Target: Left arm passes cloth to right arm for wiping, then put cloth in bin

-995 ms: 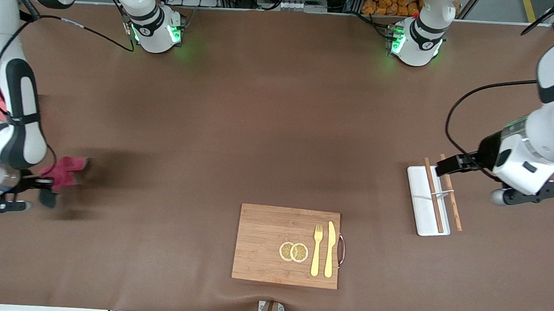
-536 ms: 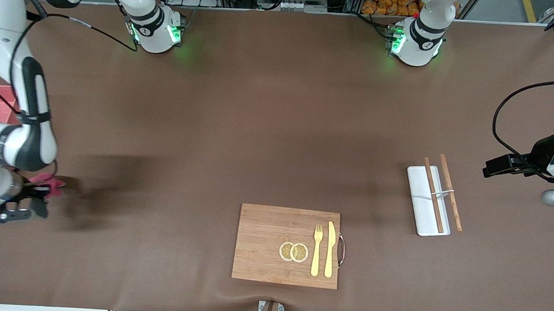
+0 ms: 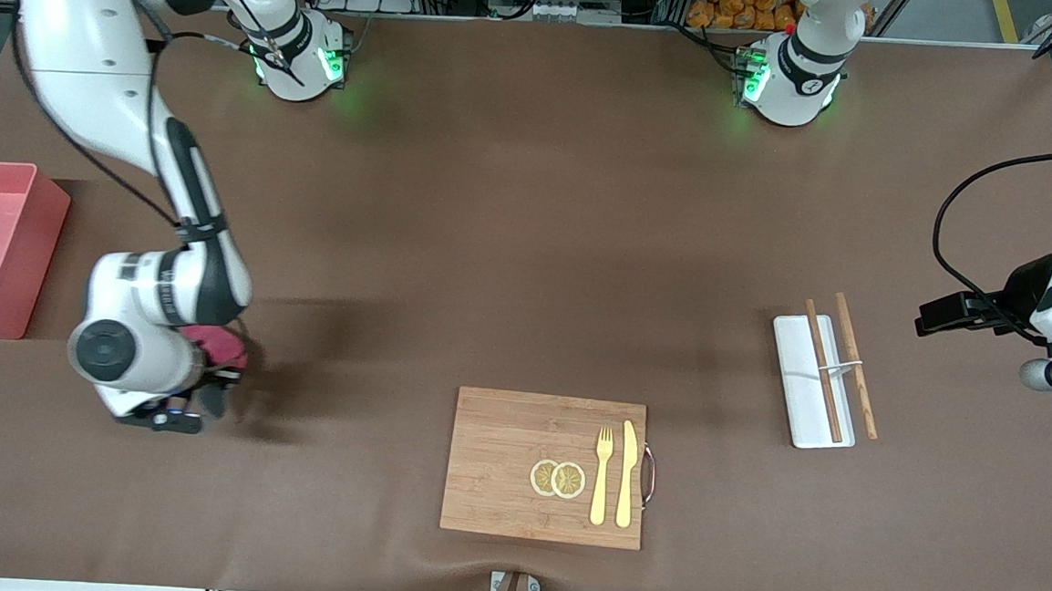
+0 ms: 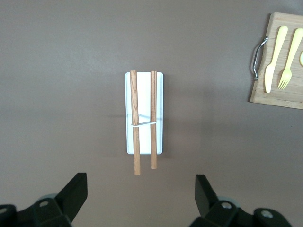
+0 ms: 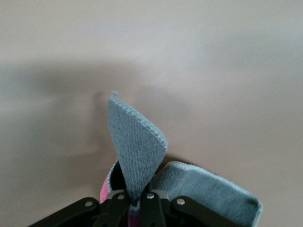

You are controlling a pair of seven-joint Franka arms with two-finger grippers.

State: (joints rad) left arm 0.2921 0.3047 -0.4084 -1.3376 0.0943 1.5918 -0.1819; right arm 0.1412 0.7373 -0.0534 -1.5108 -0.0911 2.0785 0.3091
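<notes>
My right gripper (image 3: 212, 392) is shut on the magenta-red cloth (image 3: 217, 342) and holds it low over the table, between the pink bin (image 3: 1, 250) and the cutting board. In the right wrist view the fingers (image 5: 150, 204) pinch a grey fold of the cloth (image 5: 137, 146), and a strip of pink shows beside them. The bin stands at the right arm's end of the table with nothing showing in it. My left gripper (image 3: 931, 316) hangs open and empty over the left arm's end of the table, its fingers (image 4: 75, 191) spread wide.
A wooden cutting board (image 3: 497, 463) holds two lemon slices (image 3: 557, 478), a yellow fork (image 3: 602, 474) and a knife (image 3: 626, 473). A white tray (image 3: 804, 381) carries two wooden chopsticks (image 3: 837, 365); both also show in the left wrist view (image 4: 144, 120).
My right arm has swung with the cloth away from the table's end toward the cutting board, uncovering the bin. My left gripper pulled back from the tray, then held still.
</notes>
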